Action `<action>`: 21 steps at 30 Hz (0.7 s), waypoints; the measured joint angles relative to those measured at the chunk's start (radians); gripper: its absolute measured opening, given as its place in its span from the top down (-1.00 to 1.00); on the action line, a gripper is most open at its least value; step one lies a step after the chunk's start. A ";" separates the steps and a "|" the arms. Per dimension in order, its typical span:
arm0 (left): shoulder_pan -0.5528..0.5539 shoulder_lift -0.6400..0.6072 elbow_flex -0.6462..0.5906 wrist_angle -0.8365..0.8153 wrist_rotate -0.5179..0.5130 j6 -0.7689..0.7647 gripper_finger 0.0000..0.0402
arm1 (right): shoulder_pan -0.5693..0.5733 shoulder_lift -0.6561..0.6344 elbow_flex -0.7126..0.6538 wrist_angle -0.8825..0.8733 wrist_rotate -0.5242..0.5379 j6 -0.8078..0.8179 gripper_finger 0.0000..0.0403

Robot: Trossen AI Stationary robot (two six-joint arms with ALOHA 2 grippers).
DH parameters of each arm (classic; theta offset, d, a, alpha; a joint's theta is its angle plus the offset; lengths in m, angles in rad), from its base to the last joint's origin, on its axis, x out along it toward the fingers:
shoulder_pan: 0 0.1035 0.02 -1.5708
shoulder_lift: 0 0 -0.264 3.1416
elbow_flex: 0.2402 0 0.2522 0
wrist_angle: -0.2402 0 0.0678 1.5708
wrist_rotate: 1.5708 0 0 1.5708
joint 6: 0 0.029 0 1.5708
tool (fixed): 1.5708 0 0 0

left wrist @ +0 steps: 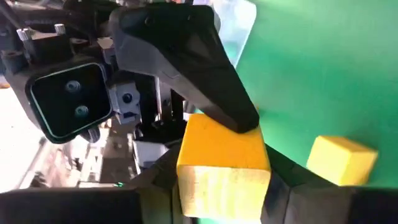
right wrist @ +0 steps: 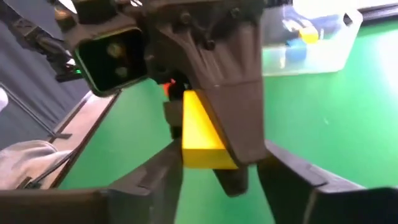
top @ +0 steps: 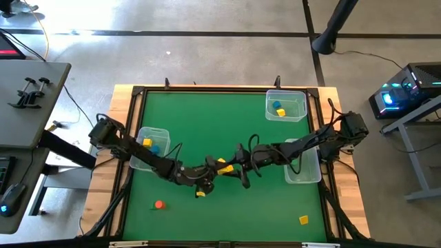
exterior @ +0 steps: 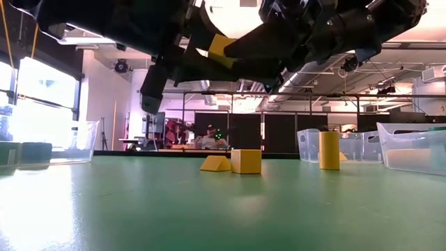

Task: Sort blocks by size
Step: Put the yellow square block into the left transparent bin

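Here, mid-frame, the left pincer (top: 207,180) holds a yellow wooden block (left wrist: 222,163); the right pincer (top: 238,169), half-spread, should clear away first.

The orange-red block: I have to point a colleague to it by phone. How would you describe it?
Seen from above, take the green mat and go to its lower left part, below the clear bin beside the left arm. The orange-red block lies alone on bare mat there. It is the only orange-red piece; the other loose blocks on the mat are yellow.
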 joint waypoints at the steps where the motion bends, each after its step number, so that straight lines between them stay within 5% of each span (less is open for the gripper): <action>1: -0.004 0.000 0.000 -0.003 -0.010 -0.026 0.43 | 0.000 0.000 0.000 -0.010 0.003 0.011 0.01; 8: -0.021 -0.067 0.000 -0.122 -0.155 -0.291 0.46 | -0.003 0.000 -0.001 -0.081 0.150 0.015 -0.21; 12: -0.012 -0.191 0.000 -0.425 -0.147 -0.612 0.46 | -0.003 0.000 -0.001 -0.104 0.235 0.032 -0.22; 21: 0.013 -0.514 0.000 -1.190 -0.139 -1.455 0.44 | 0.000 0.000 -0.001 -0.101 0.241 0.030 -0.23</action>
